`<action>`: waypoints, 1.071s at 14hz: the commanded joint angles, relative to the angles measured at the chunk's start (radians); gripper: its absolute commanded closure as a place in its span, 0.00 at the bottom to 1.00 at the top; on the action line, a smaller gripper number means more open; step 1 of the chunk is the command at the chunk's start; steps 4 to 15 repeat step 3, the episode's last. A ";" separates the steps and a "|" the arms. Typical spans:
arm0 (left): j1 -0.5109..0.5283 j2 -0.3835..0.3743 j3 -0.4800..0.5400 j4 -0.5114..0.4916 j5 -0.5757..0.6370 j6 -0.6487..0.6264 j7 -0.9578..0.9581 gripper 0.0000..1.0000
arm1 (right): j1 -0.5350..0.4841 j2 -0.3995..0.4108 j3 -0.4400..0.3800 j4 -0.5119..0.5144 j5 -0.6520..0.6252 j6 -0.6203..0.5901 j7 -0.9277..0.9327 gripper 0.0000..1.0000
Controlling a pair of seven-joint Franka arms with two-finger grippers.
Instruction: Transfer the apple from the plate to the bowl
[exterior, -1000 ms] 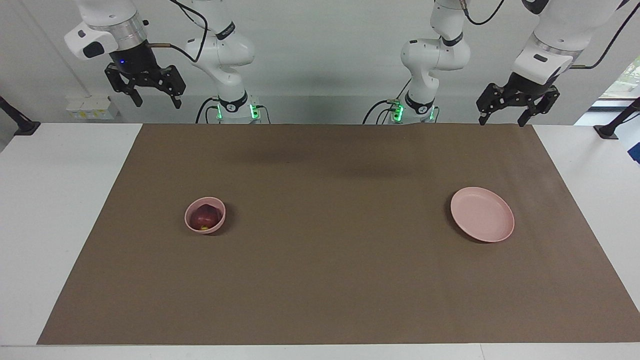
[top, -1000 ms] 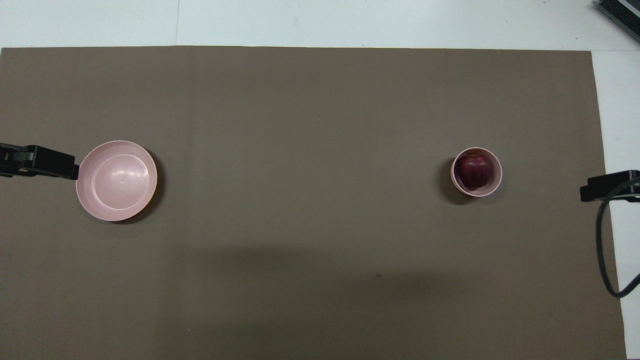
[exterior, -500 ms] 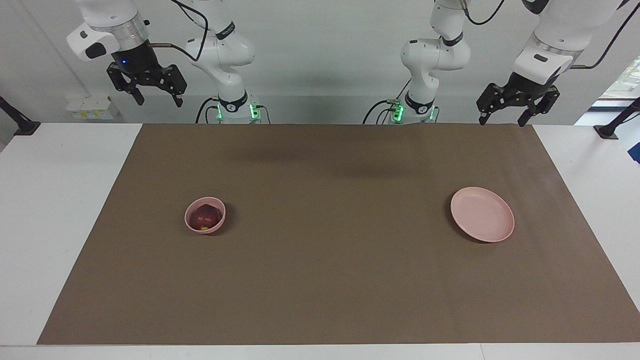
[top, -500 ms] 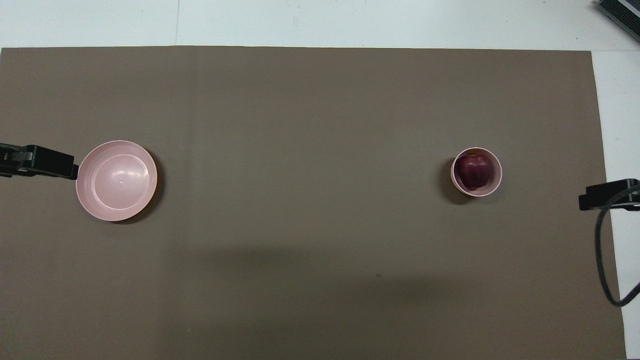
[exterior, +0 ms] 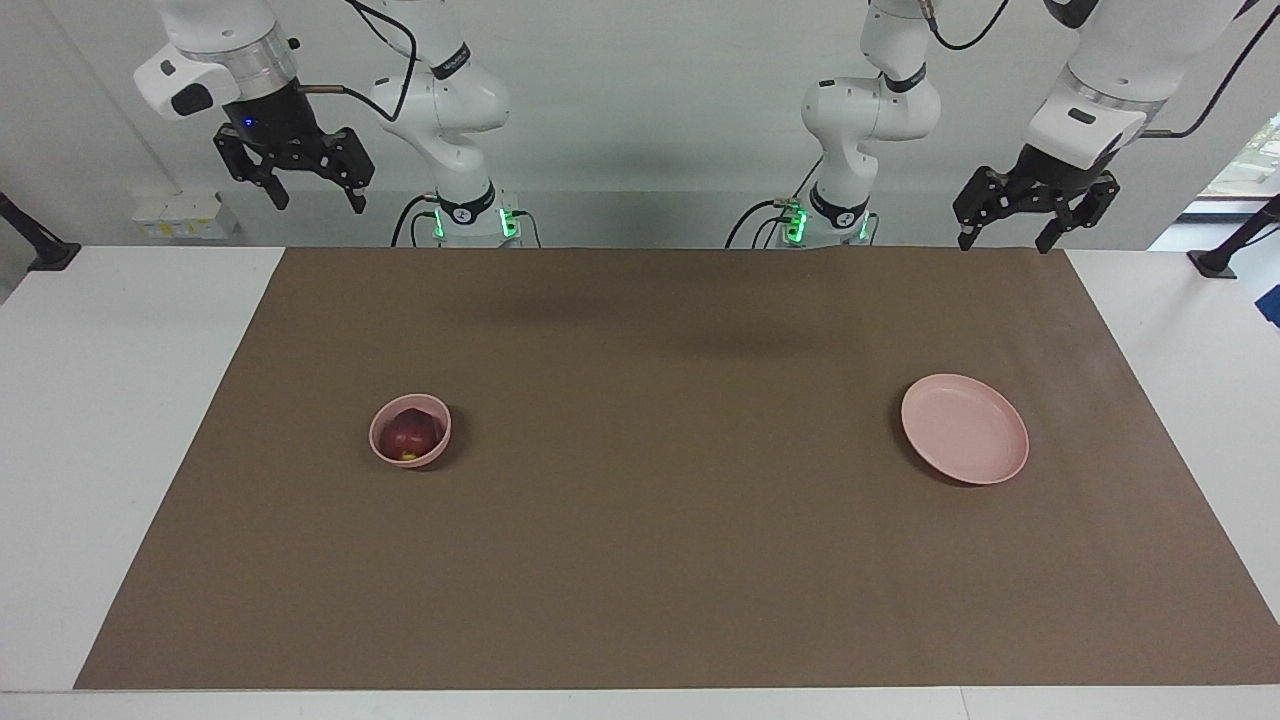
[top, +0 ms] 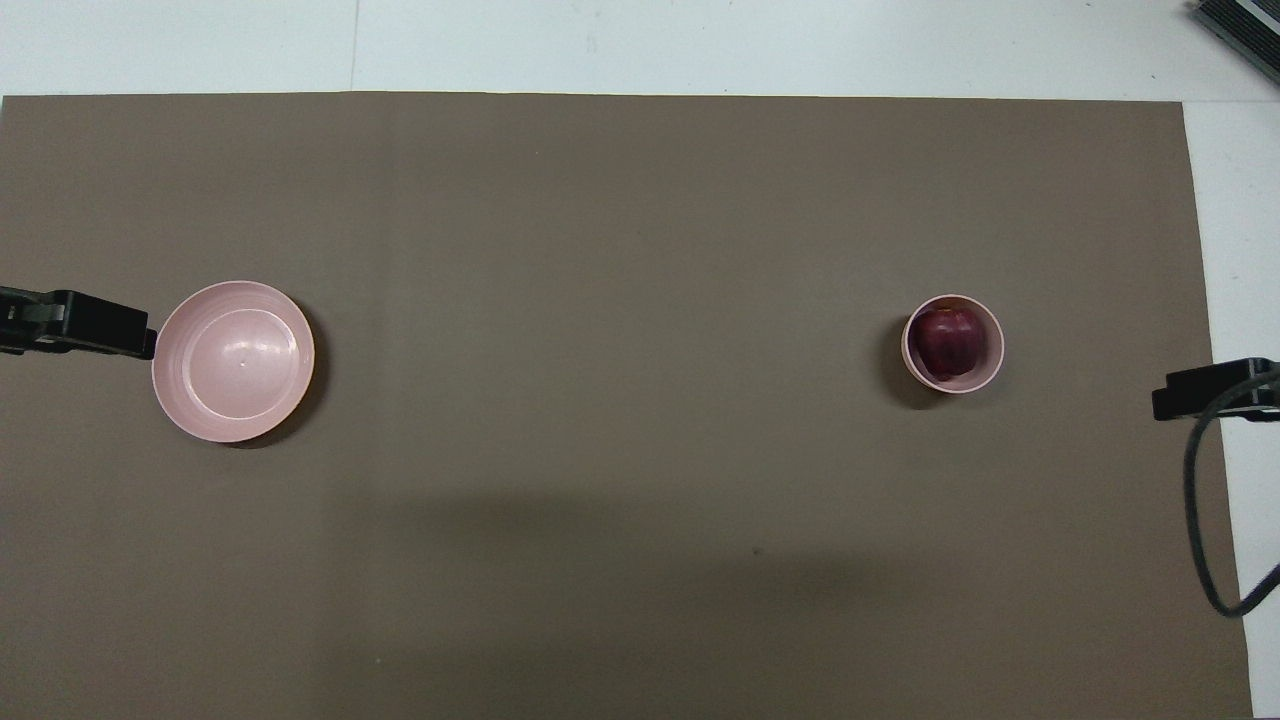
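Note:
A dark red apple (exterior: 411,435) (top: 947,340) lies inside the small deep pink bowl (exterior: 436,449) (top: 991,364), toward the right arm's end of the brown mat. Toward the left arm's end sits the wide, flat pink plate (exterior: 965,428) (top: 233,360), with nothing on it. My right gripper (exterior: 313,204) hangs open, high over the mat's edge at its own end, holding nothing. Raised over the mat beside the plate, my left gripper (exterior: 1003,242) is open too and holds nothing. Both are well apart from the bowl and the plate.
A brown mat (exterior: 660,560) (top: 620,520) covers most of the white table (exterior: 110,400). The right arm's black cable (top: 1198,520) loops over the mat's edge. A dark device (top: 1240,28) lies at the table's corner farthest from the robots.
The right gripper has barely moved. The left arm, apple, bowl and plate have stayed put.

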 commanded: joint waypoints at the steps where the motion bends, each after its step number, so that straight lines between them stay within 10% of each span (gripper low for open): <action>1: 0.002 -0.002 0.001 0.006 0.011 -0.009 0.001 0.00 | -0.011 -0.016 0.002 -0.012 0.014 0.013 0.005 0.00; 15: 0.002 -0.008 0.001 0.002 0.011 -0.009 0.001 0.00 | -0.013 -0.013 0.002 -0.007 0.019 0.011 0.009 0.00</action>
